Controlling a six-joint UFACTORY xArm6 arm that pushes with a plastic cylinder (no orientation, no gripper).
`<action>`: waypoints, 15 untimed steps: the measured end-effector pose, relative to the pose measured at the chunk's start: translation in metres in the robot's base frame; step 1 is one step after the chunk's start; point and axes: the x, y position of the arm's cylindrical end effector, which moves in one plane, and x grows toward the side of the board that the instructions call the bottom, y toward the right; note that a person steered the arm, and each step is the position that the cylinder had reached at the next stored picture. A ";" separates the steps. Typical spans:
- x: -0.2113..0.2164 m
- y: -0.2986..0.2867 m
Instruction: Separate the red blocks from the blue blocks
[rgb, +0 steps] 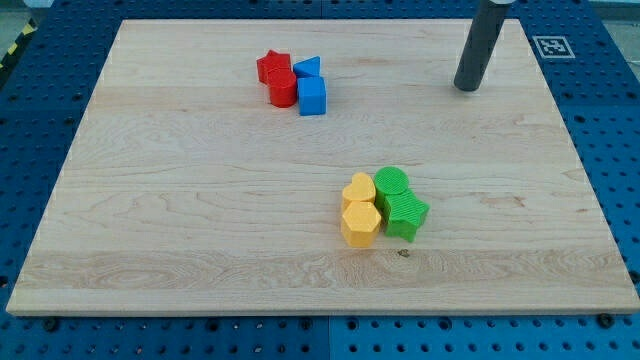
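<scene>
Two red blocks and two blue blocks sit bunched together at the board's upper left of centre. A red star-like block (271, 66) touches a red round block (283, 90). A blue triangular block (309, 68) and a blue cube (312, 97) sit against their right side. My tip (466, 87) is far to the view's right of this cluster, near the top right of the board, touching no block.
Two yellow blocks (359, 210) and two green blocks (400, 203) sit bunched together right of centre, lower down. The wooden board (180, 230) lies on a blue perforated table. A marker tag (551, 46) is at the top right.
</scene>
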 end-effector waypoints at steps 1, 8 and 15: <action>0.005 0.000; 0.013 0.008; -0.052 -0.211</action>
